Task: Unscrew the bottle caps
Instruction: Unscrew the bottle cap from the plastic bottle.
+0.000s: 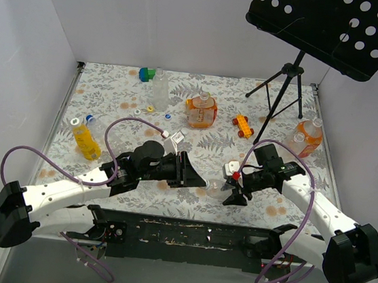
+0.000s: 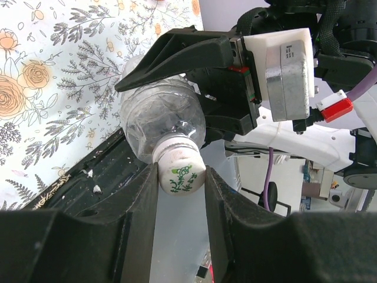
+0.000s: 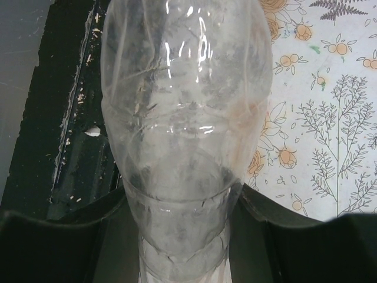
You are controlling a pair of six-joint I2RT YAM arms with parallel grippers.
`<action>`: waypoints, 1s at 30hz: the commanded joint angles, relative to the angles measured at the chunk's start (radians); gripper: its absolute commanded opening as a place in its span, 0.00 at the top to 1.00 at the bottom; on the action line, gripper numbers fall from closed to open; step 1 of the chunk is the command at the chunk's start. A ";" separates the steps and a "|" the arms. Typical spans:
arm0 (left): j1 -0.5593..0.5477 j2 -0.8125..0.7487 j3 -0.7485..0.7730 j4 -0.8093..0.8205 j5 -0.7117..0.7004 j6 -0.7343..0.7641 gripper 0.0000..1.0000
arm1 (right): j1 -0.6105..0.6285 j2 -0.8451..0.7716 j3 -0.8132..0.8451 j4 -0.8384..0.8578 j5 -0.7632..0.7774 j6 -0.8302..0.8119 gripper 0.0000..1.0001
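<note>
Clear bottle (image 3: 182,118) at table's (image 1: 112,92) six o'clock
My left gripper (image 2: 180,188) pinches its white cap (image 2: 179,168); my right gripper (image 3: 182,236) clamps its body.

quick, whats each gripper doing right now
left gripper: closed on the white cap
right gripper: closed around the clear bottle
</note>
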 commanded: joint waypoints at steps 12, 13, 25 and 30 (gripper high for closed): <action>0.012 -0.099 0.076 -0.060 -0.051 0.058 0.38 | -0.015 0.008 0.004 -0.058 0.072 -0.029 0.94; 0.012 -0.104 0.078 -0.063 -0.054 0.064 0.37 | -0.015 0.008 0.004 -0.058 0.072 -0.029 0.94; 0.012 -0.130 0.092 -0.116 -0.063 0.138 0.25 | -0.015 0.011 0.004 -0.058 0.072 -0.029 0.94; 0.012 -0.145 0.096 -0.143 -0.072 0.196 0.20 | -0.015 0.011 0.004 -0.058 0.072 -0.029 0.94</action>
